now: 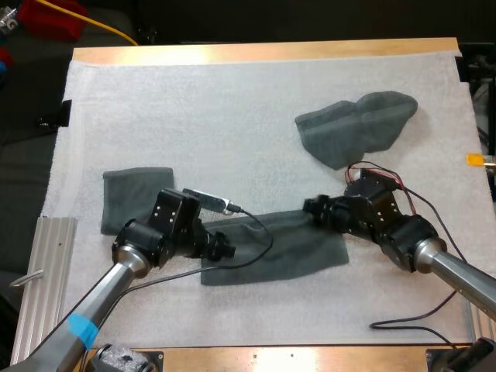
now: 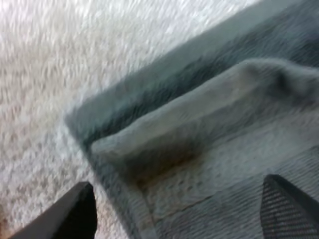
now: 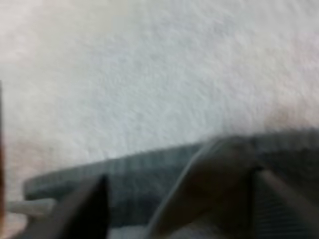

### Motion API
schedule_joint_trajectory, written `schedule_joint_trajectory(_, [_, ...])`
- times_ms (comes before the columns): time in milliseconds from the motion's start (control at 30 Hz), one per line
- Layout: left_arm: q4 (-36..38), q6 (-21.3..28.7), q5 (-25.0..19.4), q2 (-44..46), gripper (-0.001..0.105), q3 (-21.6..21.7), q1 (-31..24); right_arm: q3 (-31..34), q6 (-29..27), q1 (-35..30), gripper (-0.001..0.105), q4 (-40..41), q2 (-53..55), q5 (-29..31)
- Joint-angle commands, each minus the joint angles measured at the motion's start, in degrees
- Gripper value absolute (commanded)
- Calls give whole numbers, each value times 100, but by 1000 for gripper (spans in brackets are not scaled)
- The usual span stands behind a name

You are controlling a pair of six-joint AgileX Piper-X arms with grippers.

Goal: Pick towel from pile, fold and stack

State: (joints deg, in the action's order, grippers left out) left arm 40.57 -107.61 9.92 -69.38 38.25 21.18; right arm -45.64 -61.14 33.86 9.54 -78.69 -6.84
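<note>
The towel [image 1: 287, 248] lies flat on the mat [image 1: 232, 116] by the bench's [image 1: 263, 53] near edge, midway along. My left hand [image 1: 225, 249] straddles its left end, fingers apart; my right hand [image 1: 310, 208] straddles its far right corner, likewise apart. Folding seems under way: both have just carried an edge over and let it go. A folded towel [image 1: 136, 198] lies leftward, a crumpled towel [image 1: 356, 128] far right.

Mat [image 1: 256, 85] lies on counter [image 1: 256, 53]. Folded towel [image 1: 133, 198] on mat at left. Flat towel [image 1: 287, 248] on mat, near middle, right of folded towel and apart from it. Crumpled towel [image 1: 356, 128] on mat, far right, well apart from flat towel. Left gripper [image 1: 227, 249] over flat towel's left end. Right gripper [image 1: 308, 208] at its far right corner. Metal rail [image 1: 46, 263] beside mat's near left edge.
</note>
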Motion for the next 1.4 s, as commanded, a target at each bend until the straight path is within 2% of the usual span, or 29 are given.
schedule_joint_trajectory(0, [96,17,57,51,66,177,-5,-39,-80,-33,76,-80,-23,-61])
schedule_joint_trajectory(133, [442,261,57,196,66,568,-5,-39,-531,-33,78,-3,28,4])
schedule_joint_trajectory(200, [623,363,57,381,66,721,-5,-39,-772,-33,78,125,120,227])
schedule_joint_trajectory(433, [926,376,57,1213,66,824,-5,-39,-1387,-33,78,620,534,506])
schedule_joint_trajectory(567, [1267,361,268,1791,66,824,-5,-39,-1580,-33,78,1175,854,558])
schedule_joint_trajectory(733, [1540,115,530,2424,66,824,-5,-39,-1821,-33,78,1864,1200,562])
schedule_joint_trajectory(900, [1580,-456,1024,2975,70,824,-5,-39,-2122,-33,78,2561,1537,562])
schedule_joint_trajectory(1000, [1734,-670,1092,3240,71,824,-5,-39,-2170,-33,78,2910,1715,562])
schedule_joint_trajectory(1367, [2089,-907,1380,3705,71,824,-5,-39,-2397,-33,78,3311,2169,576])
